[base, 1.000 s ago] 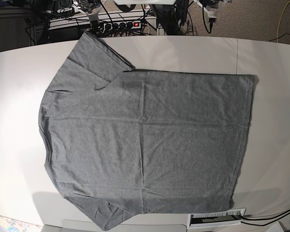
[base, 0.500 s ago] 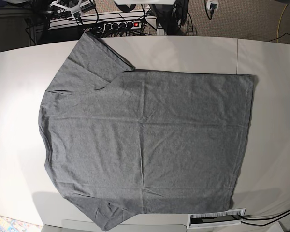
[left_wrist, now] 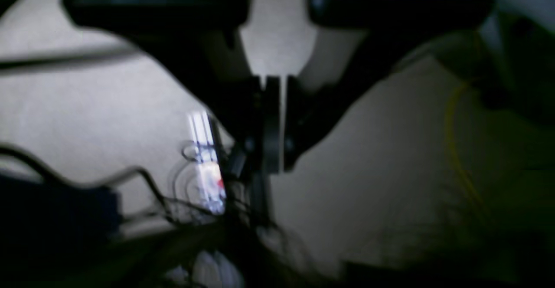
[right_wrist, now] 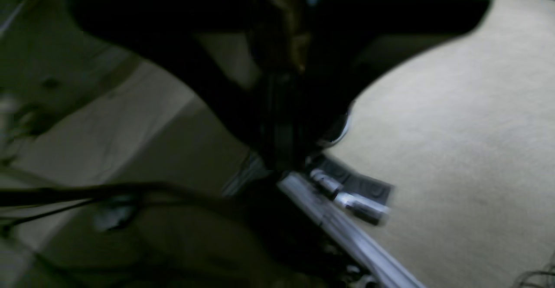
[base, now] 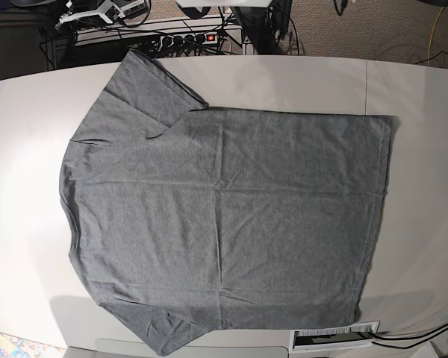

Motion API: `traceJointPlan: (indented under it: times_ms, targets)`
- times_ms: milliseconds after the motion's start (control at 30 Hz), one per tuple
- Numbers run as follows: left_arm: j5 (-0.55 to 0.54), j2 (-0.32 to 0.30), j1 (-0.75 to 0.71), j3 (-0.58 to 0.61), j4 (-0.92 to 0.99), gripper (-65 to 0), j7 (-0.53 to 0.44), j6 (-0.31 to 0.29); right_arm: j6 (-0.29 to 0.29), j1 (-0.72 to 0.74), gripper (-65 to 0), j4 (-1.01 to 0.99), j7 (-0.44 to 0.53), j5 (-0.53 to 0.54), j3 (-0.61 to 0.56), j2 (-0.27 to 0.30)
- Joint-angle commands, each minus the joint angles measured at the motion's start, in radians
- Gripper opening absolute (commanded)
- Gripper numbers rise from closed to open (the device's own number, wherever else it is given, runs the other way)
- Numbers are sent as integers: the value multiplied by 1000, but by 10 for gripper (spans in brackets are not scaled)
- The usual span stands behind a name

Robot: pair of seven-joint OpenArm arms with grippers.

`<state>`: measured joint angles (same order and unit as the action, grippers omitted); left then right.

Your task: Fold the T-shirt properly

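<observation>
The T-shirt (base: 224,216) lay spread flat on the white table (base: 425,149), unfolded, collar end toward the base view's left, hem toward its right. One sleeve reached the near edge, the other pointed to the far edge. No fold had been made, so by the look of it the whole task was left to do. Shallow creases crossed the grey cloth. Neither arm was over the table. In its wrist view the left gripper (left_wrist: 274,123) showed its jaws pressed almost together, holding nothing. The right gripper (right_wrist: 282,127) was blurred and dark but shut, also empty. Beyond the far edge lay beige carpet (base: 373,30), a power strip (base: 183,39) and tangled cables (base: 276,30).
</observation>
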<state>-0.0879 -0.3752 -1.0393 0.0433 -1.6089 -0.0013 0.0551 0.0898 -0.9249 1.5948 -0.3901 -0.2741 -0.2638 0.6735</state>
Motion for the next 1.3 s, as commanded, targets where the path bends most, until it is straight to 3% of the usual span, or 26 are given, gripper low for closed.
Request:
traceJointPlan:
  times_ms: [0,200,400,700,900,1000,1233,1267]
  targets:
    - [9,-13,-43,-24,-55,-650,-22,-3,21,-30,-650,46,-4,-22,4,27]
    - [51,-78,-179,-113,-307,-650,-5,-3,111,-130,-650,247,-94,-183,4,93]
    - [159,-138,-215,-119,-502,-650,108,-3,200,-193,-650,409,-192,-352,4,152]
    - [280,-215,-158,-119,-674,-650,151,-21,208,-219,-650,576,-235,-525,4,154]
    - [298,-287,-20,-119,-670,-650,151,-132,206,-187,-650,610,-235,-644,4,153]
    - [338,-336,38,-119,-647,-650,151,-186,206,-150,-650,610,-237,-647,3,149]
    - [412,-431,158,-119,-526,-648,126,-191,202,-106,-650,610,-260,-647,3,149]
    - [413,-446,175,-119,-499,-616,107,-193,191,-106,-650,610,-256,-647,3,149]
